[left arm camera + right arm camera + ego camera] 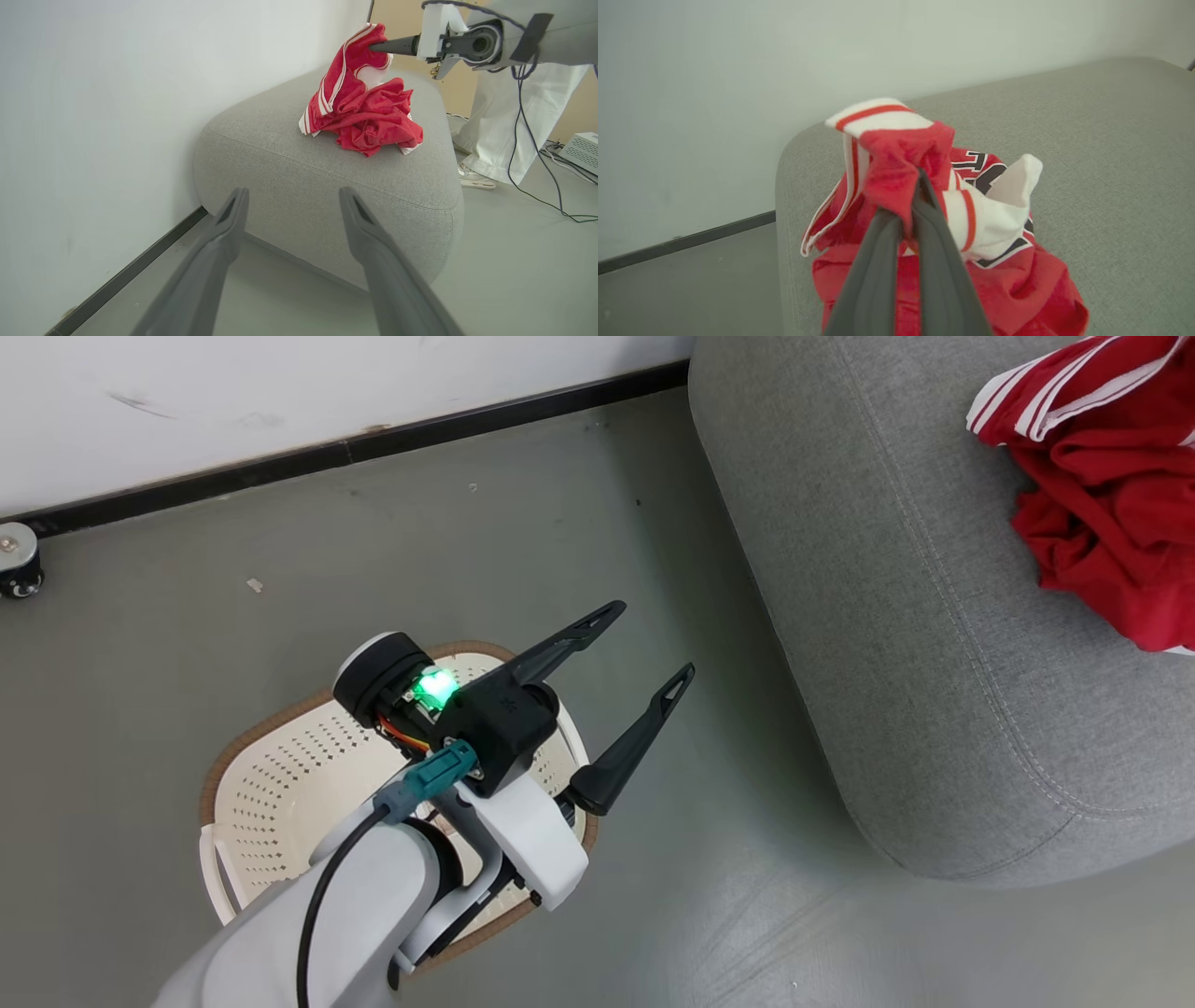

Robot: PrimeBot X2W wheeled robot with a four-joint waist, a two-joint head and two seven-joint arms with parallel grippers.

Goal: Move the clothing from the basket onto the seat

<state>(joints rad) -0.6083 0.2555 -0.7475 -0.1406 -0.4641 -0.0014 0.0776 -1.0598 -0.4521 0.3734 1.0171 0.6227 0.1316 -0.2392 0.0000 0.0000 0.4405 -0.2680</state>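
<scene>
The left arm (373, 896) hides much of the basket (271, 775); an edge crops the clothing (1111, 513).

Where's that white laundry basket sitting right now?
The cream-white perforated plastic basket with a brown rim stands on the grey floor at the head view's lower left, beneath the open left claw, left of the grey fabric seat.

The clothing (369, 116) is soft cloth, the seat (934, 616) matt woven fabric, the basket (280, 775) perforated plastic.

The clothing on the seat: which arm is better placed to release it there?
Right. The right tool is shut on the clothing, which lies on the seat. The left tool is open, empty, by the basket.
</scene>
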